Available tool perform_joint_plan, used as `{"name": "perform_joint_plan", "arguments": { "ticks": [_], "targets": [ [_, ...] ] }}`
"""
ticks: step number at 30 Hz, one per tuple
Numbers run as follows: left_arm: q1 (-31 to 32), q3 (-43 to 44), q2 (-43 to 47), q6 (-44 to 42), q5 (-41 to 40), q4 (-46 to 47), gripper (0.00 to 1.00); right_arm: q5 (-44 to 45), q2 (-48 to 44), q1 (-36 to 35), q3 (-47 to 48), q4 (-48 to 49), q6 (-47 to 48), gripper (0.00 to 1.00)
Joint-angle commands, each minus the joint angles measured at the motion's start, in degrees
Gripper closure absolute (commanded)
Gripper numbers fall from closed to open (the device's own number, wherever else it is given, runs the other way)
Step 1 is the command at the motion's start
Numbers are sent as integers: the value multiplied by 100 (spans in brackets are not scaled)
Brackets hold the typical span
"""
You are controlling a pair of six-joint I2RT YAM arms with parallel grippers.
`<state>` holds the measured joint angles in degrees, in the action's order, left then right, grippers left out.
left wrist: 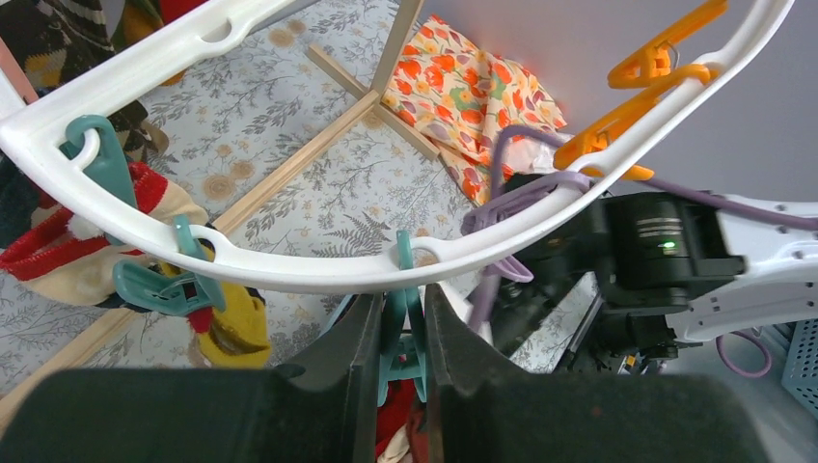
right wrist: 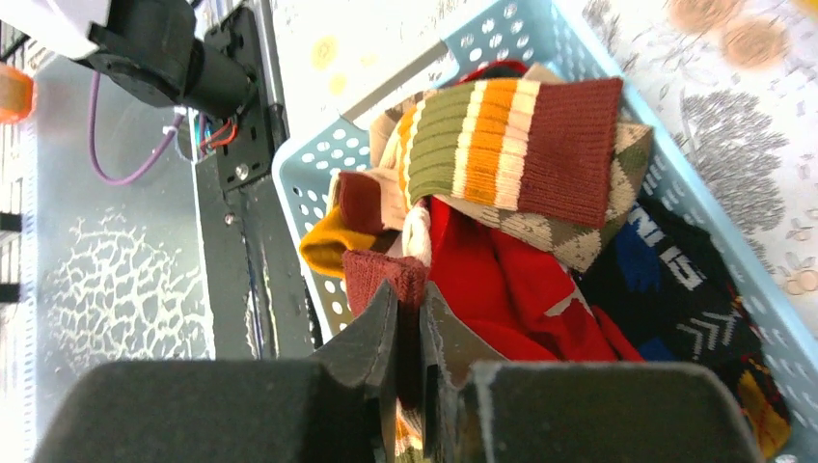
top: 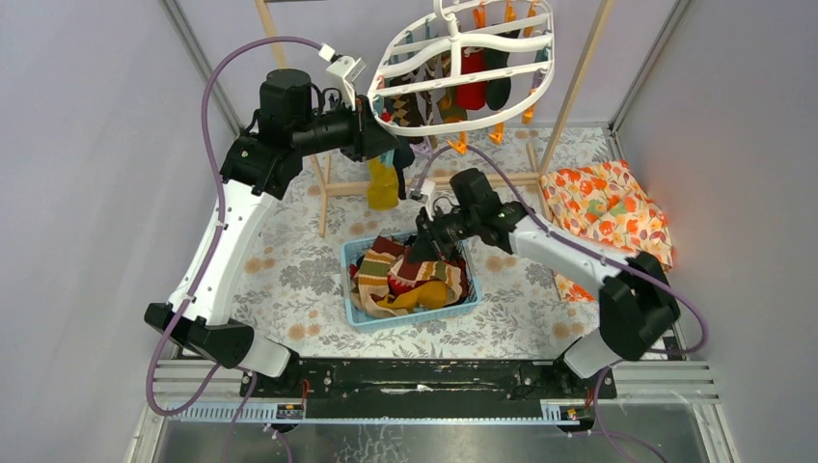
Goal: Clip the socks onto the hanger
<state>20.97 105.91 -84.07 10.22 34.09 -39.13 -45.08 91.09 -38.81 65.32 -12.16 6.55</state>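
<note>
Floral table (top: 289, 260); only up close, left hand (left wrist: 397, 301) tight on teal clip (left wrist: 401, 352) (right hand (right wrist: 410, 304), on maroon sock (right wrist: 371, 275)).

Left pincer (left wrist: 402, 301): a teal clip (left wrist: 400, 352) fills the gap between its fingers. Just past its tips the hanger rim (left wrist: 289, 278) crosses the whole width and bars the way. Left of it in its own view, more clips (left wrist: 159, 285) and hung socks (left wrist: 58, 256) crowd in. To the right, a purple cable (left wrist: 521, 198) and the right arm (left wrist: 666, 246) stand close under the rim. Through the rim the way is open.

Right pincer (right wrist: 407, 294): its tips are down in the basket (right wrist: 323, 159) with a maroon sock (right wrist: 381, 270) between them. The sock pile (right wrist: 502, 280) packs the room ahead, and the basket wall stands near. Beyond the basket, away from its arm, is open mat (top: 289, 280).
</note>
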Motion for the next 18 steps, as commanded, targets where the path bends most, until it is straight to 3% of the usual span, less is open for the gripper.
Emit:
{"name": "perform_joint_plan", "arguments": {
  "ticks": [1, 4, 11, 18],
  "targets": [
    [21, -24, 84, -230, 178, -285, 94, 488, -800, 40, -328, 973, -593, 92],
    [21, -47, 85, -248, 166, -288, 94, 820, -1133, 38, -507, 1338, -817, 100],
    [21, -18, 100, -262, 133, -340, 94, 1379, -1883, 38, -711, 2001, -1334, 100],
    [21, 7, 214, -343, 56, -436, 95, 1726, -2773, 36, -1525, 3262, -2090, 100]
  ]
}}
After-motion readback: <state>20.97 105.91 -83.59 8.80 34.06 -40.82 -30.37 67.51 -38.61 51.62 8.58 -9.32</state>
